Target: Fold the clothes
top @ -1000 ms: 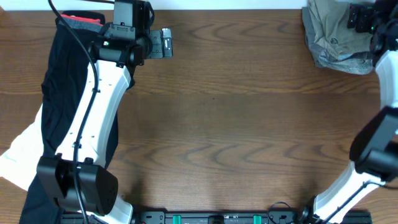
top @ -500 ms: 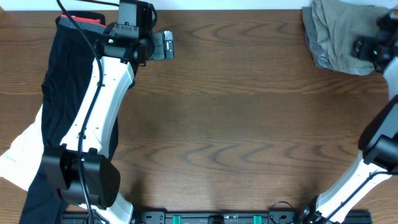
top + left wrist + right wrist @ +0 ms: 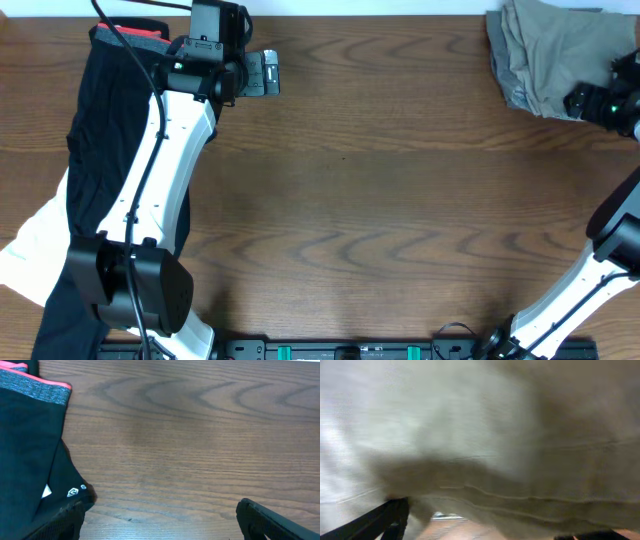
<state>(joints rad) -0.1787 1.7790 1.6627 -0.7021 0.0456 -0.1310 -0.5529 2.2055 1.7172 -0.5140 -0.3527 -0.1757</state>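
Trousers first: you've got one pale khaki-green pair bunched in a wrinkled heap at the upper right of the overhead view, at the table's far edge. A greyer layer peeks out along its lower left.

Your right gripper sits at the heap's lower right edge. In its wrist view, soft blurry khaki cloth fills nearly everything. The two dark fingers sit way out at the bottom corners, so the jaws are spread wide. Can't tell whether the cloth touches them.

Over at the upper left, your left gripper is spread wide too, with only bare wood between its fingers. Just beside it lies one long black garment with a heathered grey waistband trimmed in coral and a small white logo. One flat white piece pokes out from under it at the left edge. Table is brown woodgrain.
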